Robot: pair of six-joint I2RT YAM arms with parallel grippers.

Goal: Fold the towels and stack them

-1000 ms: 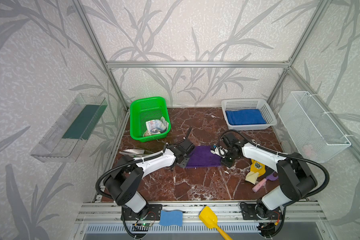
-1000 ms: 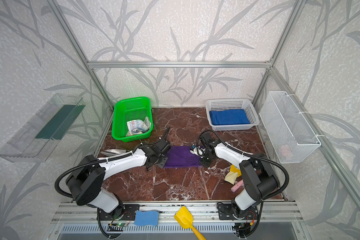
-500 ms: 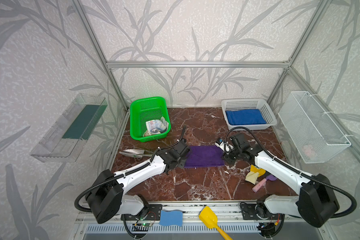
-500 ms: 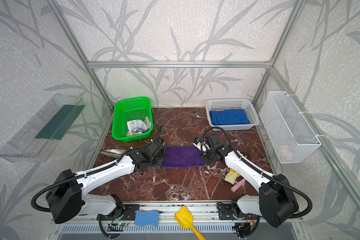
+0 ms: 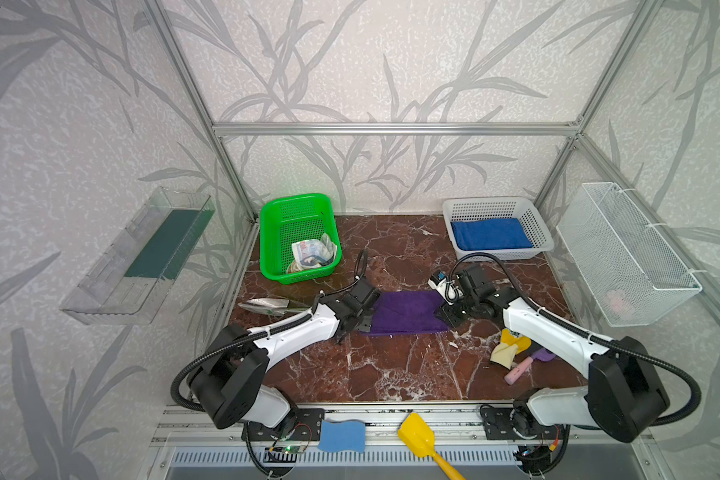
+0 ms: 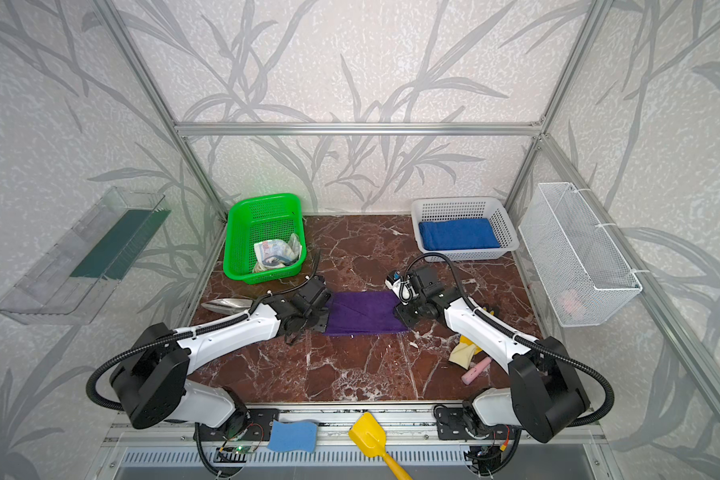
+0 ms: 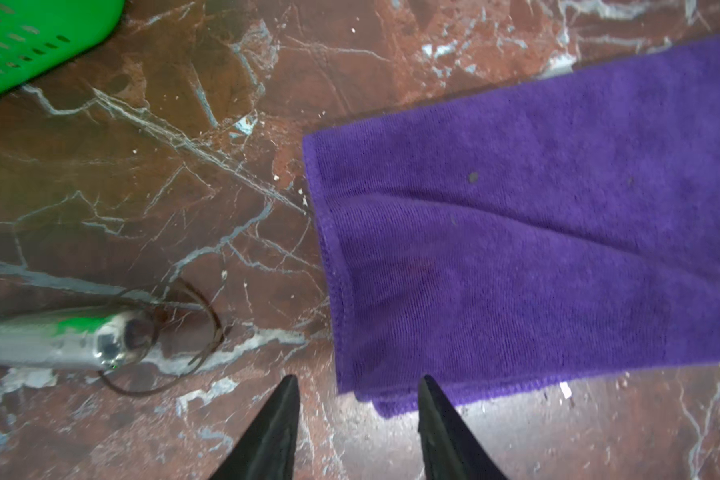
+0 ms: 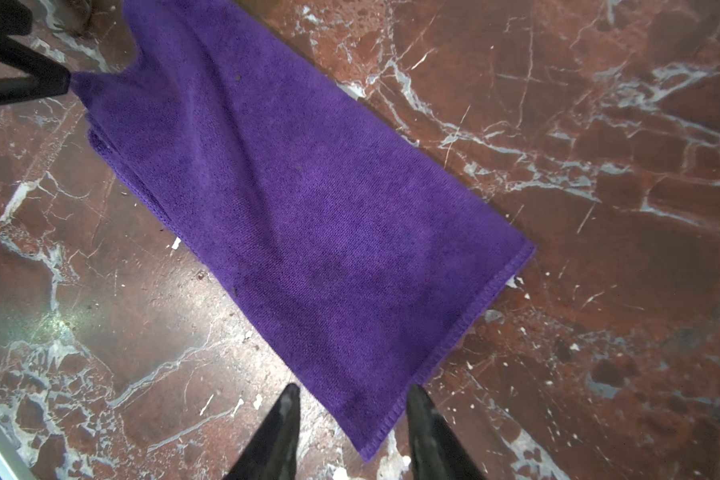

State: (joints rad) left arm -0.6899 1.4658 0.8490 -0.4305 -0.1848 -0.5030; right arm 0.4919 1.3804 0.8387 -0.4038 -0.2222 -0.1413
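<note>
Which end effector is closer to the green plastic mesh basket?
Left. The left end effector is at the dark purple cloth towel's end nearest the green basket; the right end effector is at the towel's opposite end, farther away.

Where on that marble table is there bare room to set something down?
Bare marble: between the purple towel and the front rail, and at the back between the green basket and white basket. Crowded: around the towel, and front right by the yellow glove.

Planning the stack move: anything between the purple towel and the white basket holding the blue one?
Just my right gripper and its cable: otherwise bare marble between the purple towel and white basket. Only the open right gripper sits at the towel's basket-side end.
</note>
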